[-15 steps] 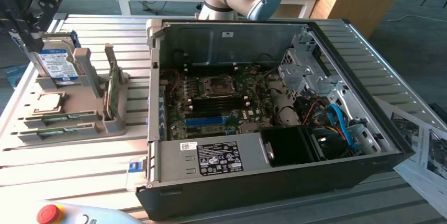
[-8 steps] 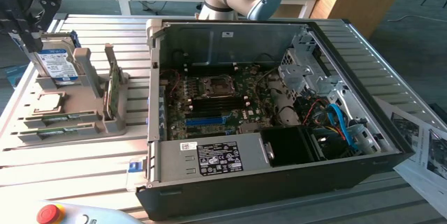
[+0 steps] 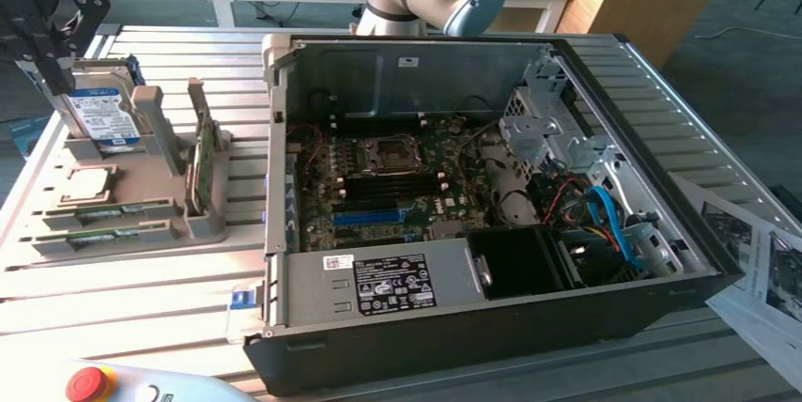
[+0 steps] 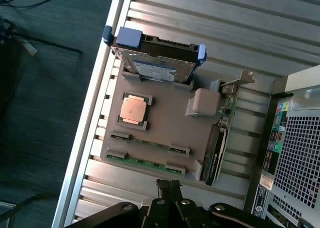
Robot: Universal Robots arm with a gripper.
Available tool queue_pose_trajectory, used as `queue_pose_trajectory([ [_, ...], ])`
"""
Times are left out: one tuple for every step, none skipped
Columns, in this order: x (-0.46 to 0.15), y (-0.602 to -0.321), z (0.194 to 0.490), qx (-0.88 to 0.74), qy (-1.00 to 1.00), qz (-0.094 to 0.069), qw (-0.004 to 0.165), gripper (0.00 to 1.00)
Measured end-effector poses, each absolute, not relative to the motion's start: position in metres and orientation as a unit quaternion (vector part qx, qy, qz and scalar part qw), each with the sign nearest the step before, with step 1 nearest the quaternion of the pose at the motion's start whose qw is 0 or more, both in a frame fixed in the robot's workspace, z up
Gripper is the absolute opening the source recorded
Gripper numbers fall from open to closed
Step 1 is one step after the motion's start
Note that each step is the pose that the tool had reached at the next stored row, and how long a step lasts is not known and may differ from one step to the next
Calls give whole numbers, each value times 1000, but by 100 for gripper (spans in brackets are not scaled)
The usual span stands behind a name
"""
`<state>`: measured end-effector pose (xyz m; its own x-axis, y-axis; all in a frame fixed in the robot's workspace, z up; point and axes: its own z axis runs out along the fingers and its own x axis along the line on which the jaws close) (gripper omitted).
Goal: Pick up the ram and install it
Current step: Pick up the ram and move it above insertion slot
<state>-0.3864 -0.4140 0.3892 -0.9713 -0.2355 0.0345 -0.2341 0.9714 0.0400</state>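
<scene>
At the upper left of the exterior view, the black end effector [image 3: 53, 66] is seen hanging above an upright hard drive [image 3: 96, 116]. White letters are printed on its body, of which "TIQ" can be read. Its fingers are pressed fully together and nothing is held.

The ram [image 3: 100, 234] is stood on edge in the front slot of a grey holder [image 3: 157, 200] on the slatted bench [image 3: 126, 299], at the left of the exterior view. A second stick [image 3: 94, 211] is stood just beside it. Both are well apart from the end effector.

A square processor chip [image 3: 83, 181] is set between the sticks and the drive, and a green card [image 3: 201, 162] is stood on edge at the holder's side. The drive's blue-and-white label cannot be read. In the open computer case [image 3: 501, 336], the power supply [image 3: 376, 285] carries a black label whose print is too small to read.
</scene>
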Motion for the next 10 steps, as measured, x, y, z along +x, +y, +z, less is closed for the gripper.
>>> queue_pose_trajectory([
  [-386, -414, 389, 127, -992, -18, 19, 11],
  [-386, -414, 389, 135, -991, -18, 20, 11],
  [-386, -414, 389, 143, -989, -17, 20, 11],
  [-386, -414, 389, 151, -988, -17, 20, 11],
  [-386, -414, 389, 160, -987, -17, 20, 11],
  [-386, -414, 389, 168, -985, -17, 20, 11],
  [-386, -414, 389, 177, -984, -17, 20, 11],
  [-386, -414, 389, 186, -982, -17, 20, 11],
  [-386, -414, 389, 194, -981, -17, 20, 11],
  [-386, -414, 389, 203, -979, -17, 20, 11],
])
